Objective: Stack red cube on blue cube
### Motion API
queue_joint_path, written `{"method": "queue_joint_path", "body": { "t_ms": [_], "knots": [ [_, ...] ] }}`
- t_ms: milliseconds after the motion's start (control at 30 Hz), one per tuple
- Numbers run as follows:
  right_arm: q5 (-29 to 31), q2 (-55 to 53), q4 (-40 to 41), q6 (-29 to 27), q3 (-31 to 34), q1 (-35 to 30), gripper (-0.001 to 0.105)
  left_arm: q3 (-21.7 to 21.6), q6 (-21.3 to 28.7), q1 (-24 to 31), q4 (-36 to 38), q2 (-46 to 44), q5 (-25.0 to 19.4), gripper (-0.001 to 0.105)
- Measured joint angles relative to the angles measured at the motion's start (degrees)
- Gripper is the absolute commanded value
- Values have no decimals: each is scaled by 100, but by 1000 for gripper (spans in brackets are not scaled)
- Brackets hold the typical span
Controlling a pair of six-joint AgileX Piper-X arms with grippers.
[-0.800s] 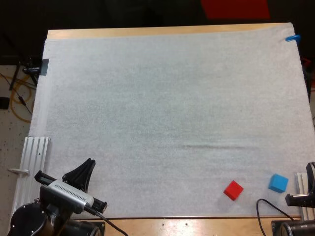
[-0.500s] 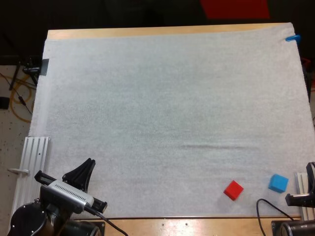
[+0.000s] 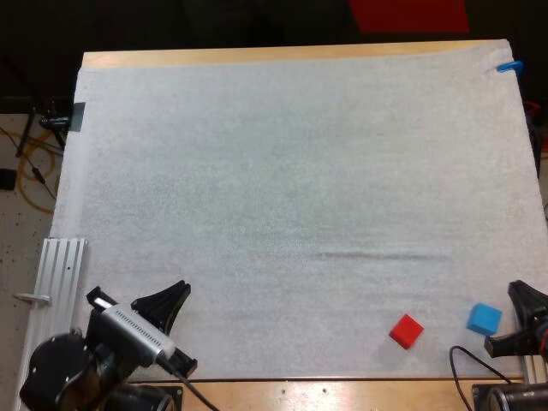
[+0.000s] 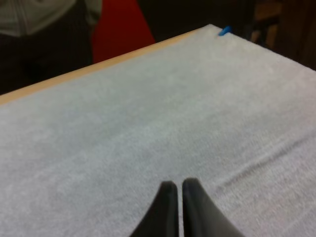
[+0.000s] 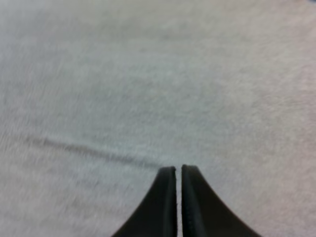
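Observation:
The red cube (image 3: pixel 406 330) lies on the white mat (image 3: pixel 291 171) near its front edge, right of centre. About a cube's width to its right sits the blue cube (image 3: pixel 484 318), slightly farther back. My right gripper (image 3: pixel 516 289) hovers just right of the blue cube, and its black fingers (image 5: pixel 165 187) touch, shut on nothing, over bare mat (image 5: pixel 148 74). At the front left of the mat is my left gripper (image 3: pixel 180 288), far from both cubes. Its fingers (image 4: pixel 168 197) are also shut on nothing, pointing across the mat (image 4: pixel 148 113).
An aluminium rail (image 3: pixel 60 274) lies along the mat's left side. A faint crease (image 3: pixel 368 255) crosses the mat behind the cubes. The wooden table edge (image 3: pixel 282 55) runs along the far side, and a person's clothing (image 4: pixel 34 15) shows beyond it.
My right gripper has shifted slightly beside the blue cube. My left arm has shifted a little to the right and turned. Both cubes stay put.

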Motion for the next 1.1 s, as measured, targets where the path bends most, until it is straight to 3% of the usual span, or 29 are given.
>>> {"method": "queue_joint_path", "body": {
  "t_ms": [267, 433, 667, 800, 967, 1033, 1100],
  "knots": [
    [-681, 1076, 398, -414, -361, 98, 0, -82, 820, 0, 784, 639, 152, 0],
    [-907, 1517, 491, -782, -375, 405, 0, -225, 973, 0, 1012, 959, 616, 0],
    [-953, 2080, 834, -916, -375, 1256, 0, -230, 1097, -223, 1202, 1187, 931, 0],
    [-941, 2327, 833, -919, -375, 1899, 0, -230, 1097, -490, 1217, 1196, 1399, 0],
    [-510, 2570, 833, -749, -375, 2589, 0, -230, 1097, -656, 1232, 1196, 1469, 0],
    [-387, 2671, 833, -660, -375, 2784, 2, -230, 1097, -655, 1232, 1196, 1472, 0],
    [-327, 2839, 833, -501, -375, 3031, 17, -230, 1097, -655, 1232, 1196, 1472, 0]
  ]
}}
